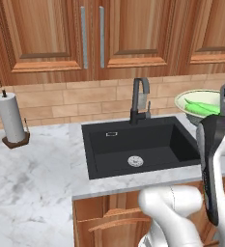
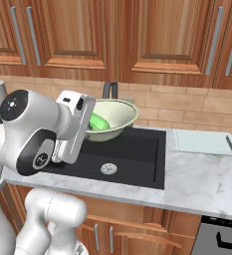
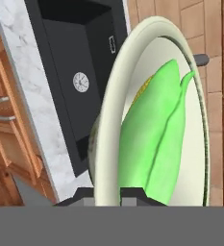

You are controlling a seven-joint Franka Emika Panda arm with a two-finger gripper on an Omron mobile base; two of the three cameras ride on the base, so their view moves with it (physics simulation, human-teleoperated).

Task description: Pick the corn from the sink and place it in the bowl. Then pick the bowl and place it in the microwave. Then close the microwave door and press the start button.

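One step is done: the corn [image 2: 98,121] lies inside the bowl [image 2: 118,110], and the gripper [image 3: 107,194] is nearly closed, pinching the bowl's rim and holding it aloft over the back edge of the sink [image 1: 147,144]. Carrying it to the microwave calls for a level bowl, or the corn may roll out. The faucet [image 1: 139,99] stands close by; the paper towel roll [image 1: 10,118] sits well clear at the worktop's left.

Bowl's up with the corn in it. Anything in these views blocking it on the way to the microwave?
No visible obstacle. The gripper is shut on the rim of the bowl, held above the sink with the corn inside. The faucet stands close behind it. No microwave is in view, so the rest of the path can't be judged.
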